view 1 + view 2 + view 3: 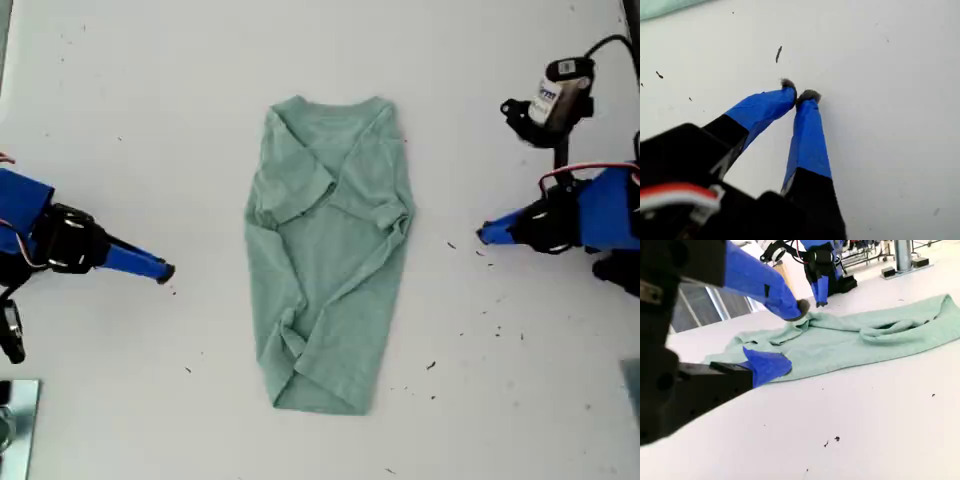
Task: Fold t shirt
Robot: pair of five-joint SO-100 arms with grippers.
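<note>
The exterior view looks straight down on the white table [120, 90] from well above, taking in both arms and the whole t shirt [330, 260]. The first wrist view rides close over its closed fingertips [810, 95], facing down at bare tabletop. The second wrist view sits low, looking across the t shirt [850, 340] toward the opposite arm [820, 265].

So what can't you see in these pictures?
- Exterior view: the t shirt has an underside hidden by its own folded layers.
- First wrist view: nearly all the t shirt, cut off by the edge.
- Second wrist view: part of the t shirt, behind my second pincer.
- Dark specks on the table: too small to identify.
</note>
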